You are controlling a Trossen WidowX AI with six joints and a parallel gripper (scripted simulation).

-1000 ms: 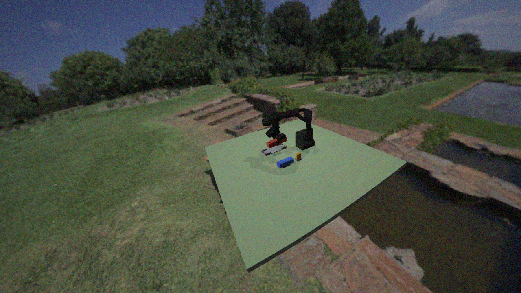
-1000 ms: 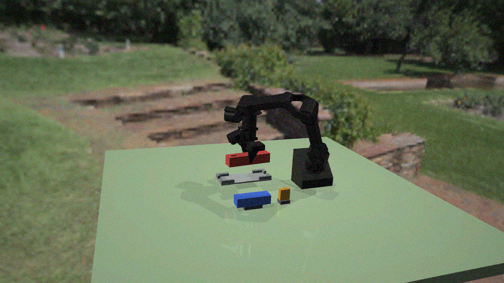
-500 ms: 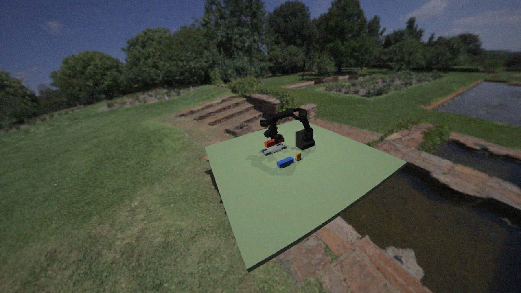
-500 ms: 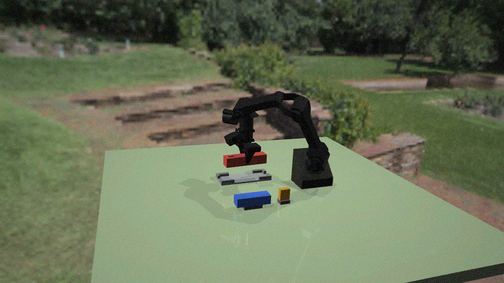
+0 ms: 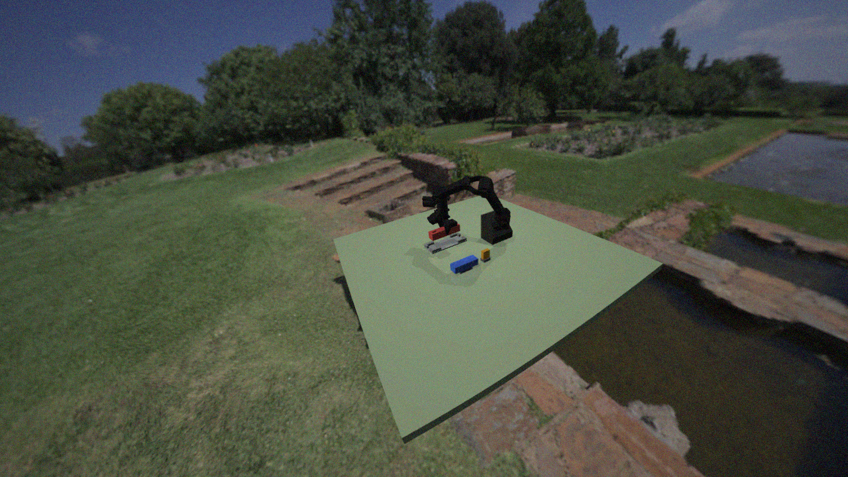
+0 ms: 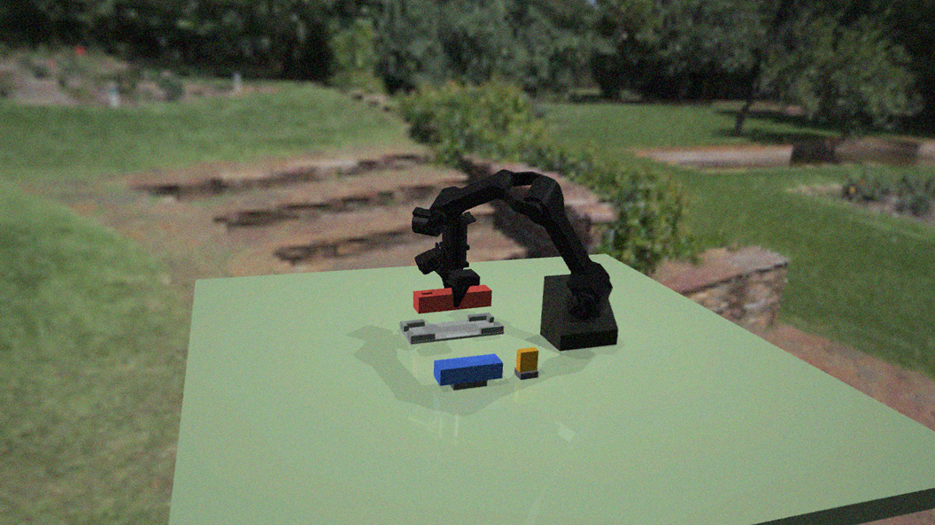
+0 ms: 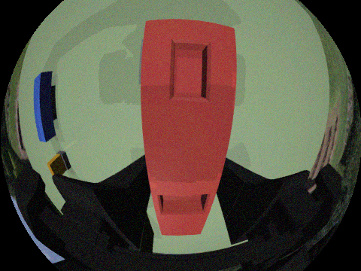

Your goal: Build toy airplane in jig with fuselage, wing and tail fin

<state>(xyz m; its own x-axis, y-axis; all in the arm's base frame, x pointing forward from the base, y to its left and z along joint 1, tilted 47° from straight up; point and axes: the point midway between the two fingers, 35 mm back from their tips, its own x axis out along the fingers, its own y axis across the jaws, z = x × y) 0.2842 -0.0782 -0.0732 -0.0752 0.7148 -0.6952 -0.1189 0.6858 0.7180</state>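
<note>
My gripper (image 5: 448,229) (image 6: 458,299) (image 7: 182,156) is shut on the red fuselage (image 5: 436,233) (image 6: 432,301) (image 7: 184,132) and holds it roughly level above the grey cradle jig (image 5: 446,244) (image 6: 456,330). A gap shows between fuselage and jig in the exterior view. Both sockets face up and are empty in the wrist view, where the fuselage hides nearly all of the jig. The blue wing (image 5: 464,264) (image 6: 468,370) (image 7: 37,105) lies in front of the jig with a dark piece under it. The orange tail fin (image 5: 485,254) (image 6: 526,360) (image 7: 57,165) stands upright beside it, on a dark piece.
The arm's black base (image 5: 493,228) (image 6: 576,331) stands on the pale green table (image 5: 503,308) (image 6: 350,469), to the right of the jig. The arm arches from it over to the fuselage. The wing and tail fin stand close together on the near side of the jig.
</note>
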